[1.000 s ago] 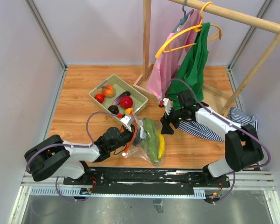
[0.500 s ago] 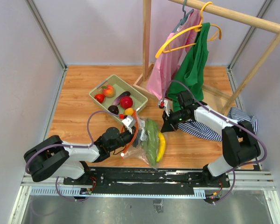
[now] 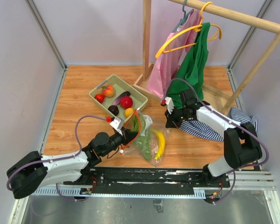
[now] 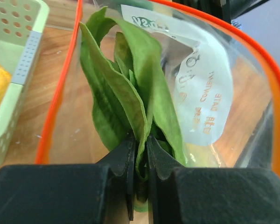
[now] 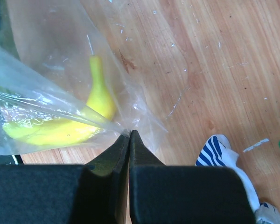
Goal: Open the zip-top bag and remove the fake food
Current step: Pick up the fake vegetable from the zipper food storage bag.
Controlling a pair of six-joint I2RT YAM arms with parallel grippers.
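The right tool (image 5: pixel 129 135) has just snapped shut on the bag's (image 3: pixel 148 122) far edge, anchoring it on the worktop (image 3: pixel 84 93). The left tool (image 4: pixel 140 149), clamped narrow on the greens (image 4: pixel 130 88) at the bag's mouth, has drawn back. The greens should slide out next; the banana (image 5: pixel 100 100) remains inside.

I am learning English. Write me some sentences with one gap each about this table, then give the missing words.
1. The left gripper is shut on leaves of ____ colour.
2. The right gripper pinches the clear bag, which holds a yellow ____.
3. The red fruit lies in the pale green ____.

Missing words: green; banana; basket.
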